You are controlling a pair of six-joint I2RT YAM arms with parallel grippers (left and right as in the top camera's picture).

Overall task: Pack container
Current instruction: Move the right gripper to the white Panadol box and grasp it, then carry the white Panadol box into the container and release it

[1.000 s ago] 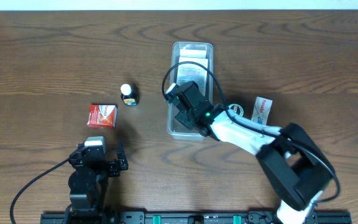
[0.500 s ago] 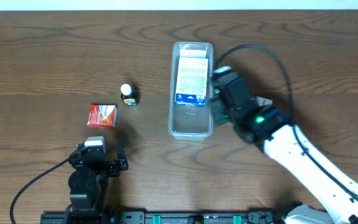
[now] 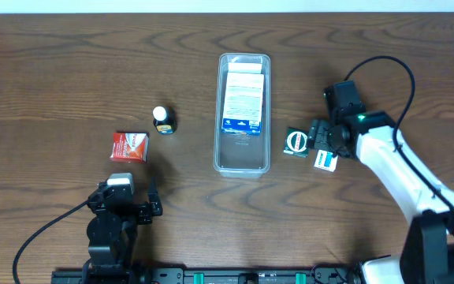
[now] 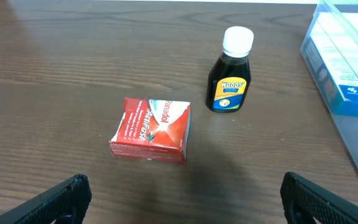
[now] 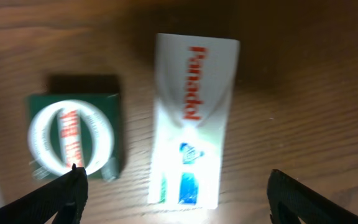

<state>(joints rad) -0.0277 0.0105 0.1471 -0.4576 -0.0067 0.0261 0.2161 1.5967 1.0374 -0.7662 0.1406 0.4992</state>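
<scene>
Container [image 3: 243, 158] lies lengthwise, top to bottom, at centre of the overhead view on the wooden table [image 3: 69, 71]. In its upper part a white-and-blue box [image 3: 243, 99] lies flat; the lower end of the tray is bare.

Rt pincer [image 5: 174, 182] is open: in the rt wrist view its fingertips stand wide apart at lower left & lower right of frame, nothing clamped btwn them. It hangs over two small boxes right of the container, clear of its wall. One is a green box [image 5: 76, 137] w/ a white ring printed on top. Just beside it is a white Panadol box [image 5: 191, 118] w/ red lettering and a blue mark. Both lie flat on the table, a narrow strip of wood showing btwn them.

Lt pincer [image 4: 184, 186] is open too, fingertips at the lower corners of the lt wrist view, holding nothing. Its arm sits at lower left of the overhead view. Above it in frame lies a red box [image 4: 151, 130], flat. Further up & right stands a dark bottle [image 4: 230, 74], upright, white cap, yellow-blue label. These two are near each other, not touching, both well left of the container.
</scene>
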